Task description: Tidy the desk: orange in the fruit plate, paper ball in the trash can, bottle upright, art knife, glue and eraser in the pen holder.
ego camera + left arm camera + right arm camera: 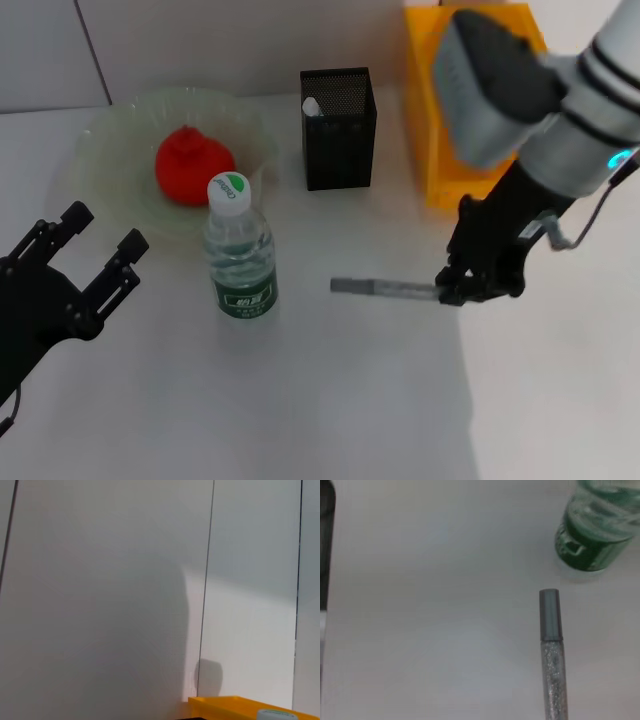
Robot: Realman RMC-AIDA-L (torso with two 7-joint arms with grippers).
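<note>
My right gripper (452, 290) is shut on one end of the glue (385, 288), a glittery stick with a grey cap, held level just over the table right of the bottle. The glue also shows in the right wrist view (551, 650). The bottle (239, 255) stands upright; its base shows in the right wrist view (595, 530). The orange (190, 165) lies in the fruit plate (110, 150). The pen holder (340, 135) has a white tip showing inside. The trash can (435, 130) stands behind my right arm. My left gripper (103, 232) is open and empty at the front left. Paper ball and eraser are out of view.
The right arm's grey body covers part of the trash can. In the left wrist view only the wall, the trash can rim (235, 702) and the bottle cap (275, 714) show. White table lies in front of the bottle and the glue.
</note>
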